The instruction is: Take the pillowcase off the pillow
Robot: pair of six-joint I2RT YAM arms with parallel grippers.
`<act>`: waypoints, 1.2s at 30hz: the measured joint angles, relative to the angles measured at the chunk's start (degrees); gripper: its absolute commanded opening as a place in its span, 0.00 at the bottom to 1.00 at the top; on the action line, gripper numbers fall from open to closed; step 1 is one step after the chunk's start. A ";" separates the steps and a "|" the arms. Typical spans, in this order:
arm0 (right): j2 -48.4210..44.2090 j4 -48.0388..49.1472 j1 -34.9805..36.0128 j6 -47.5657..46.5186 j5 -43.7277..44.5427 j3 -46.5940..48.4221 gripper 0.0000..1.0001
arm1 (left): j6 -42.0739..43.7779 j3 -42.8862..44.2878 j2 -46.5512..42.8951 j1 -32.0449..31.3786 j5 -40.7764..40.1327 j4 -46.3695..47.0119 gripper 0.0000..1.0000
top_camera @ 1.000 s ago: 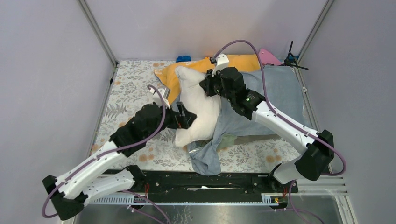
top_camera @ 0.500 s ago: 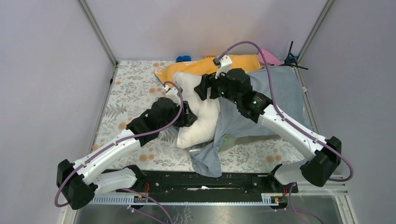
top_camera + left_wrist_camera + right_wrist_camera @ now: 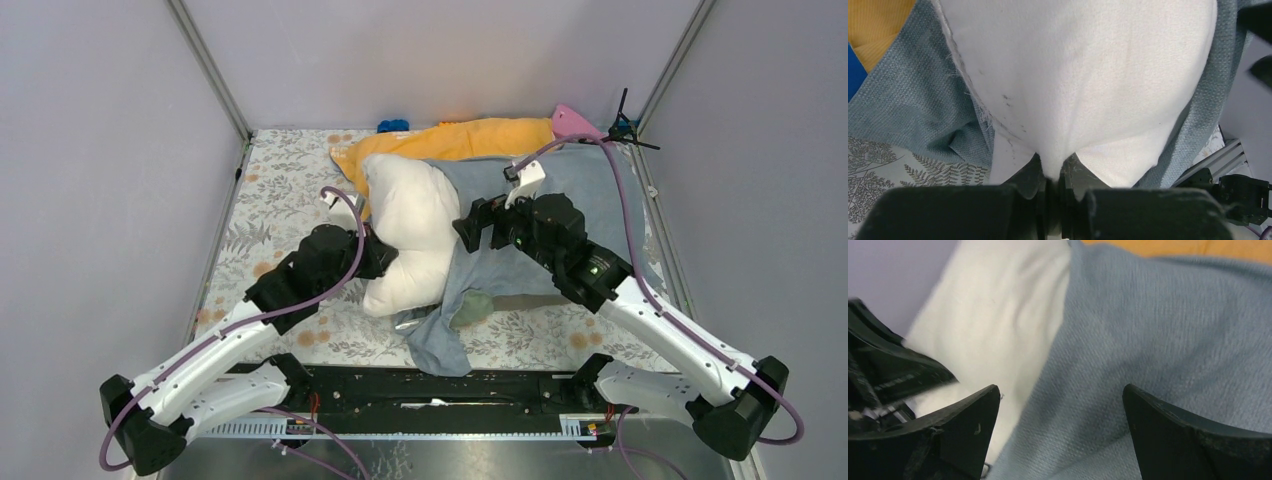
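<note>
The white pillow (image 3: 410,225) lies mid-table, its left half bare and its right half inside the grey-blue pillowcase (image 3: 585,190), which spreads to the right and trails toward the near edge. At the pillow's left edge, my left gripper (image 3: 383,262) is shut on a pinch of the white pillow fabric (image 3: 1078,75); the gripper (image 3: 1054,176) has pillowcase (image 3: 913,100) on either side. My right gripper (image 3: 472,228) hovers open over the case's mouth. In its wrist view the right gripper (image 3: 1060,390) is empty, with pillowcase (image 3: 1158,330) below it and pillow (image 3: 998,315) to the left.
An orange-covered pillow (image 3: 470,140) lies behind, against the back wall. A bright blue cloth (image 3: 393,126) sits at the back, a pink object (image 3: 572,120) and a black clamp (image 3: 622,128) at the back right. A floral cloth (image 3: 280,190) covers the table between side posts.
My left gripper shut on the pillow's left edge. My right gripper opened, let go of the pillow's far end and drew right and nearer. The pillow has sunk flatter.
</note>
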 measured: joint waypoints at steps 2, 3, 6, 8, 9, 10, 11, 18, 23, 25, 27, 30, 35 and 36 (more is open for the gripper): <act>0.02 -1.07 0.00 0.00 0.02 -1.90 1.00 | -0.04 0.00 -0.28 0.00 -0.28 -0.35 0.00; 0.02 -1.49 0.00 0.04 0.00 -2.97 1.00 | -0.07 0.00 -0.35 0.00 -0.42 -0.46 0.00; 0.31 -2.47 0.00 0.24 0.04 -5.79 0.99 | -0.28 -0.02 -0.59 -0.04 -0.52 -0.59 0.00; 0.76 -2.49 0.00 0.44 0.68 -6.19 1.00 | -0.37 -0.02 -0.66 -0.09 -0.63 -0.72 0.00; 1.07 -2.45 0.02 0.66 1.46 -6.19 0.99 | -0.46 -0.02 -0.74 -0.11 -0.81 -0.85 0.00; 1.36 -2.47 0.07 1.09 2.93 -6.19 1.00 | -0.50 -0.02 -0.92 -0.13 -0.96 -1.01 0.00; 1.55 -2.60 0.09 1.53 4.35 -6.19 1.00 | -0.61 -0.02 -1.31 -0.20 -1.36 -1.22 0.00; 1.86 -4.42 0.17 4.79 15.67 -6.19 1.00 | -3.10 0.11 -8.09 -0.35 -11.19 -7.23 0.00; 1.81 -4.83 0.17 6.67 19.74 -6.25 1.00 | -6.23 2.10 -11.15 -0.31 -22.64 -15.02 0.00; 1.66 -4.83 0.17 7.39 21.14 -6.51 1.00 | -7.30 2.73 -12.13 -0.31 -26.21 -17.11 0.00; 1.42 -5.01 0.17 7.74 21.77 -6.64 0.99 | -7.96 2.93 -13.00 -0.31 -28.48 -18.29 0.00; 0.61 -4.94 0.17 7.74 21.66 -6.97 1.00 | -7.98 2.93 -13.51 -0.31 -29.29 -19.02 0.00; -0.98 -4.61 0.09 6.34 19.89 -7.39 0.99 | -5.86 2.93 -12.35 -0.15 -27.76 -18.27 0.00; -1.22 -4.74 0.04 5.88 19.43 -7.34 1.00 | -5.18 2.93 -11.85 -0.02 -27.34 -18.01 0.00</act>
